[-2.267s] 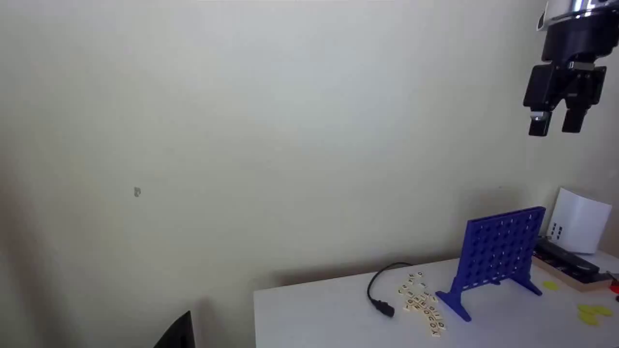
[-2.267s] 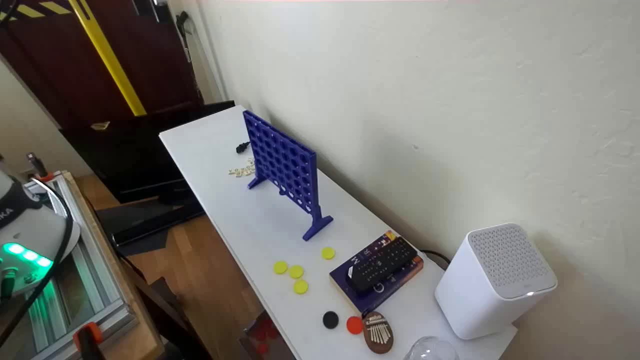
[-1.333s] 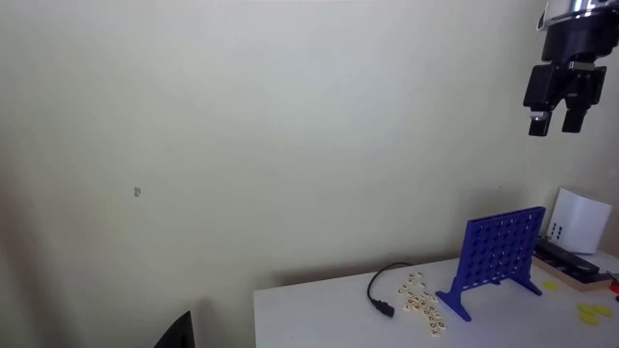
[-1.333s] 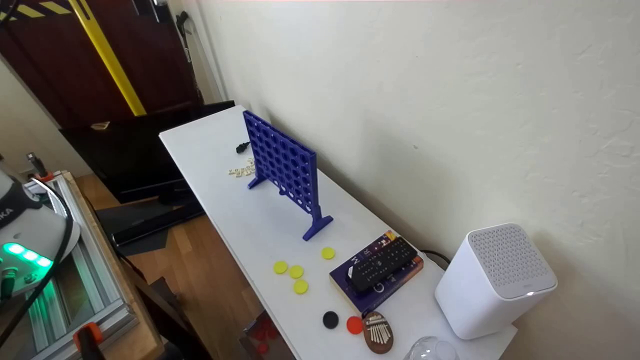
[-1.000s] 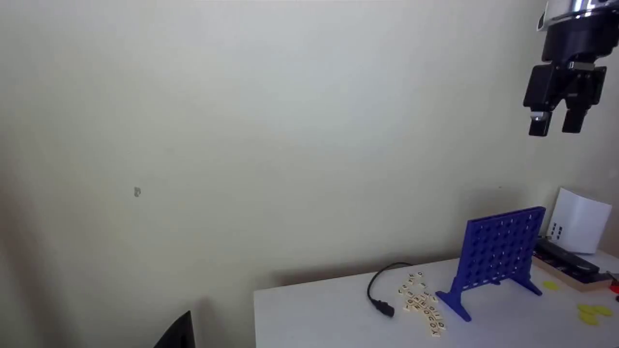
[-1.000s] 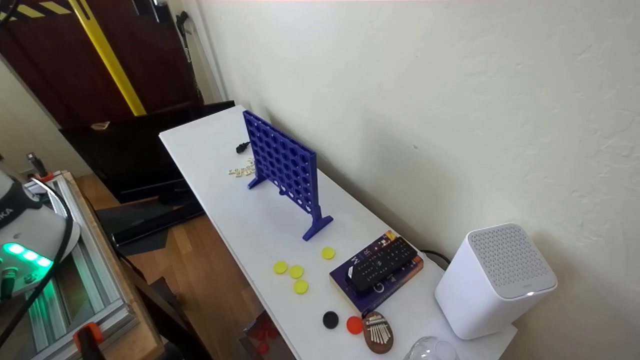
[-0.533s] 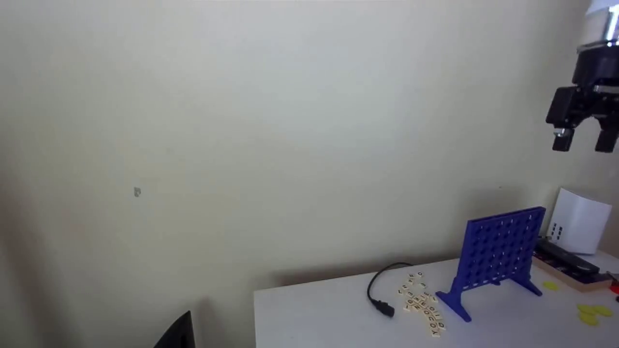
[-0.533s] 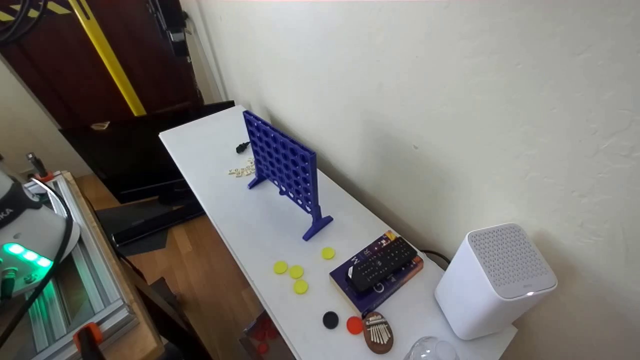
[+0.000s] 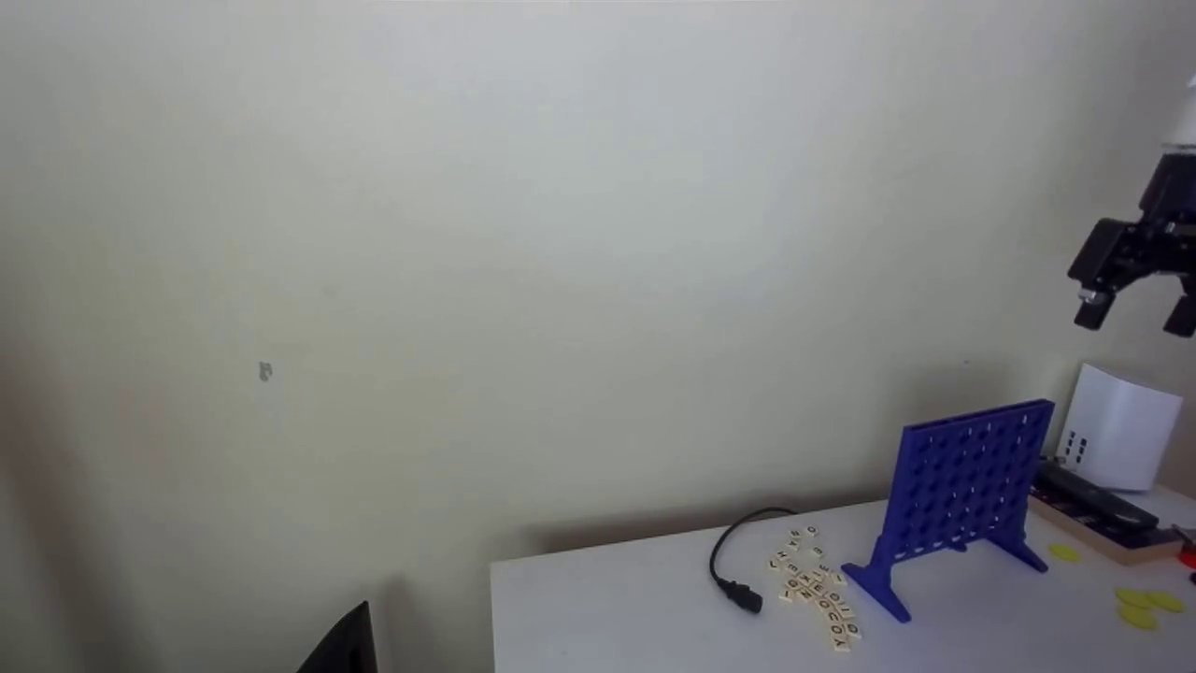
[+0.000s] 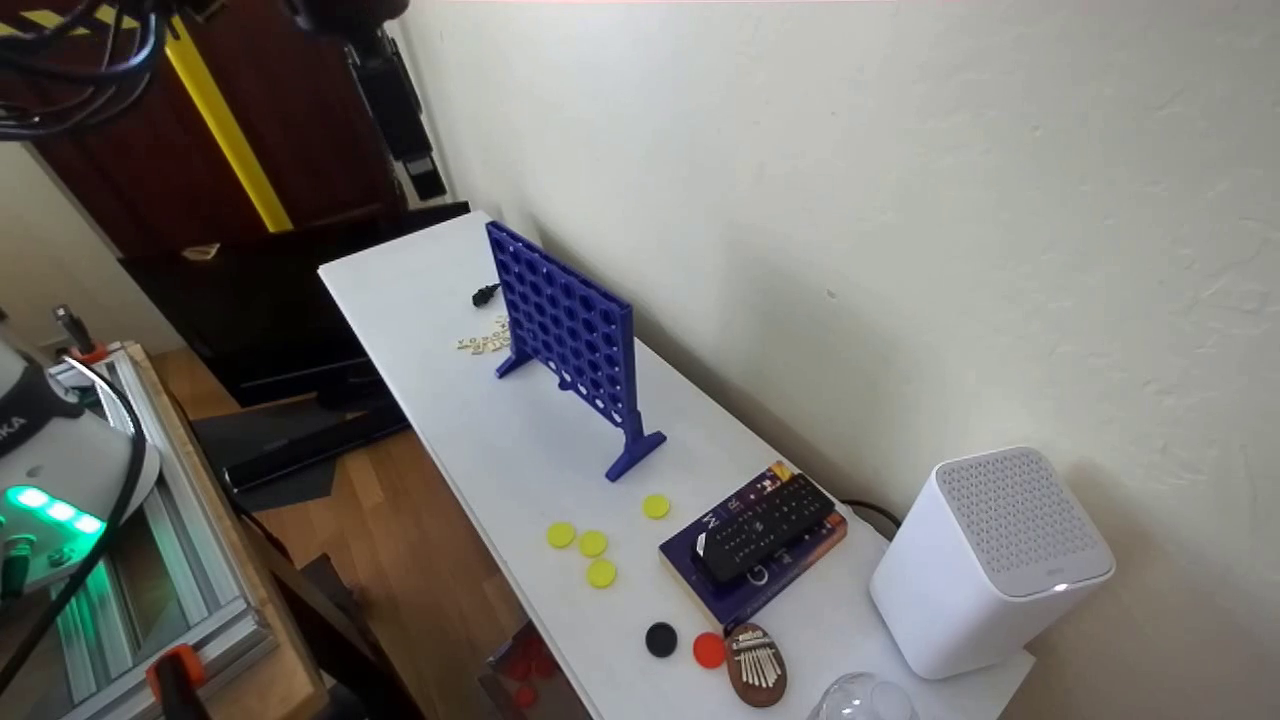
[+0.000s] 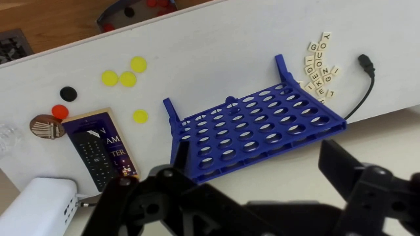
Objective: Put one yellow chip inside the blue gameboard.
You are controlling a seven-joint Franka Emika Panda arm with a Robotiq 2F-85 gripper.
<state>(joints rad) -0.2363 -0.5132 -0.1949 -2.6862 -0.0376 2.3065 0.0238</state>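
The blue gameboard [image 9: 968,481] stands upright on the white table in both exterior views [image 10: 565,315]. In the wrist view the gameboard [image 11: 259,136] is seen from above, its top slots towards the gripper; no chips show in it. Several yellow chips lie flat on the table: one alone [image 10: 656,506] near the book and a group [image 10: 592,543] nearer the front edge. The group also shows in the wrist view [image 11: 127,79]. My gripper [image 11: 256,146] is open and empty, high above the table, fingers apart in an exterior view [image 9: 1137,320].
A book [image 10: 725,600] with a black keyboard remote [image 10: 765,530] lies beside the chips. A white box device [image 10: 990,570], a black chip [image 10: 661,640], a red chip [image 10: 709,650] and a thumb piano [image 10: 756,668] are near. Letter tiles [image 11: 318,65] and a cable [image 11: 367,65] lie beyond the board.
My gripper was still at first. In the last half second or so it has moved down and towards the chips' end of the table, staying open. The board and chips have not moved.
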